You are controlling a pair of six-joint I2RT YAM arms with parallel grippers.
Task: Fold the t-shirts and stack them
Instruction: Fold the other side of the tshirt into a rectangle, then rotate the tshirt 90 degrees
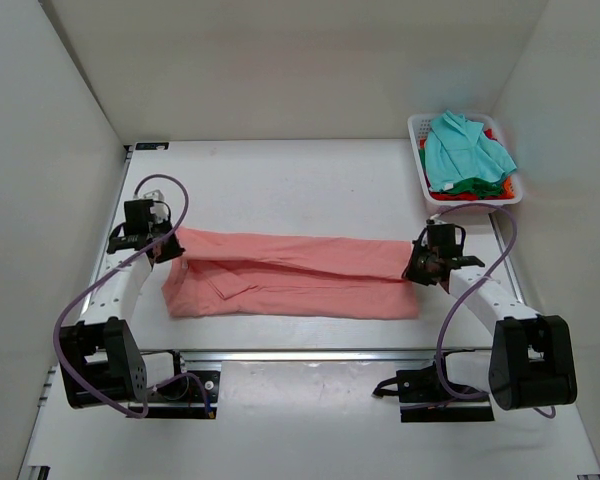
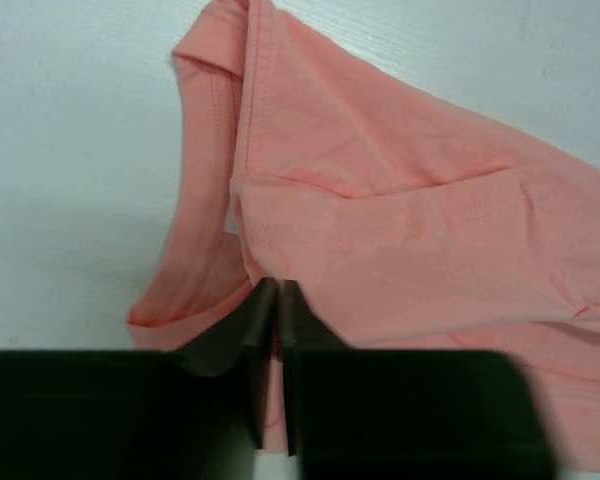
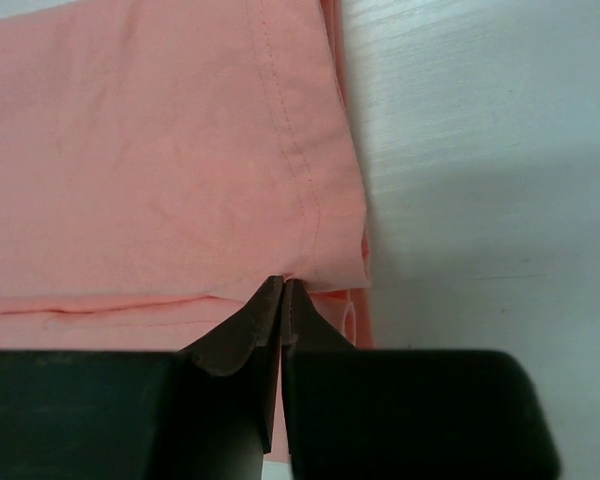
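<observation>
Two pinches: left fingers [image 2: 258,325] pressed together on the left end of the pink shirt [image 1: 290,275], right fingers [image 3: 252,330] likewise on its right hem. Shirt lies mid surface [image 1: 310,180], folded lengthwise, drawn out between them. Cloth looks light and limp, likely to sag; the corners seem the best hold.

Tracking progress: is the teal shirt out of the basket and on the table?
No, the teal t-shirt lies inside the white basket at the far right corner.
</observation>
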